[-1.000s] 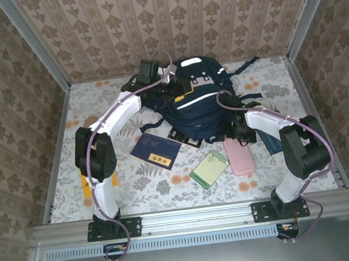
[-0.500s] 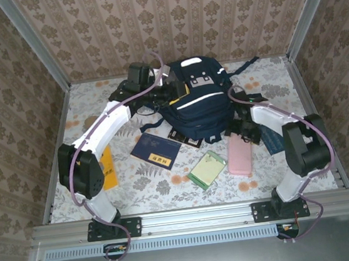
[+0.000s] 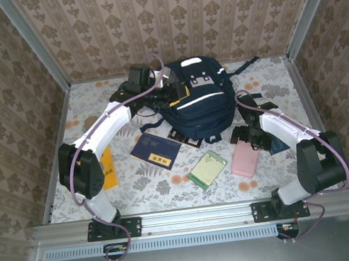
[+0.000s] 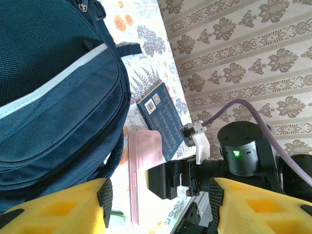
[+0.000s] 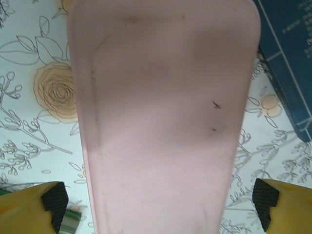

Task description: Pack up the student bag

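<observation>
- Toward the far edge of the surface (image 3: 137, 188) sits the backpack (image 3: 200, 105); the left tool (image 3: 171, 93) is just beside it, partly open and empty.
- Right tool (image 5: 158, 200) spread wide, straddling the pink case (image 5: 161, 112).

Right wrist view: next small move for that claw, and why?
Probably lower the right claw and close it on the pink case. Its fingers stand open on either side of the case, which lies flat on the table beside the student bag, not yet gripped.
</observation>
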Available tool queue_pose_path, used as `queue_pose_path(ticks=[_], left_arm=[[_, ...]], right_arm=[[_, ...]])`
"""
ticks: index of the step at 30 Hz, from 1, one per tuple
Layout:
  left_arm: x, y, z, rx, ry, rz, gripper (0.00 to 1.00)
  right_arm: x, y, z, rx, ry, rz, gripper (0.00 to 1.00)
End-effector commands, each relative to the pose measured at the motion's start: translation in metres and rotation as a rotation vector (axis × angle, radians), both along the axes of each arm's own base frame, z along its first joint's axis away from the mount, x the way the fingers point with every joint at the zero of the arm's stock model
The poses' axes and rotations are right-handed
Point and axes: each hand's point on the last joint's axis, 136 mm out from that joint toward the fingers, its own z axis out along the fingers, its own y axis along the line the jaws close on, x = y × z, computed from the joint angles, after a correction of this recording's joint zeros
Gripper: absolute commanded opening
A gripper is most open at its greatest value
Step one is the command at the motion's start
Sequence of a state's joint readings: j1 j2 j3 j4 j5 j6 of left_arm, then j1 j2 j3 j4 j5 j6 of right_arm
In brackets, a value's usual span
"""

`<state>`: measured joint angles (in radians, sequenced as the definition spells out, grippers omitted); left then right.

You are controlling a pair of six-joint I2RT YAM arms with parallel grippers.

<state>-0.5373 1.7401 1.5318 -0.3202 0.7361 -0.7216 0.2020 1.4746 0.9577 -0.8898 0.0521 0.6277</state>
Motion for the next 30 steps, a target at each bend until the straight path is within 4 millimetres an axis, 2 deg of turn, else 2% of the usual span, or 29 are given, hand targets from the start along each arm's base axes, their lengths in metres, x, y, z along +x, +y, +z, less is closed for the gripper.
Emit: queue_pose_path(ticks=[1, 4, 6, 9, 16, 25, 30], left_arm=[[-0.006, -0.002, 0.013, -0.031, -0.040, -0.030, 0.57], [-0.006, -0.002, 0.011, -0.031, -0.033, -0.031, 0.57], [-0.006, -0.002, 0.012, -0.035, -0.034, -0.032, 0.57], [-0.006, -0.002, 0.011, -0.033, -0.033, -0.034, 0.57], [-0.006, -0.003, 0.008, -0.034, -0.028, -0.038, 0.57], [-0.005, -0.004, 0.006, -0.041, -0.020, -0.041, 0.57], [-0.005, -0.005, 0.001, -0.041, -0.008, -0.043, 0.57]], right_arm=[[-0.027, -0.004, -0.002, -0.023, 0.091, 0.033, 1.00], [-0.033, -0.005, -0.009, -0.028, 0.126, 0.030, 1.00], [-0.033, 0.001, -0.014, 0.005, 0.131, 0.019, 1.00], [-0.028, 0.012, -0.020, 0.057, 0.113, 0.011, 1.00], [-0.018, 0.020, -0.027, 0.088, 0.086, -0.029, 1.00], [-0.019, 0.016, -0.043, 0.054, 0.134, -0.068, 1.00], [-0.018, 0.021, -0.054, 0.045, 0.168, -0.055, 1.00]])
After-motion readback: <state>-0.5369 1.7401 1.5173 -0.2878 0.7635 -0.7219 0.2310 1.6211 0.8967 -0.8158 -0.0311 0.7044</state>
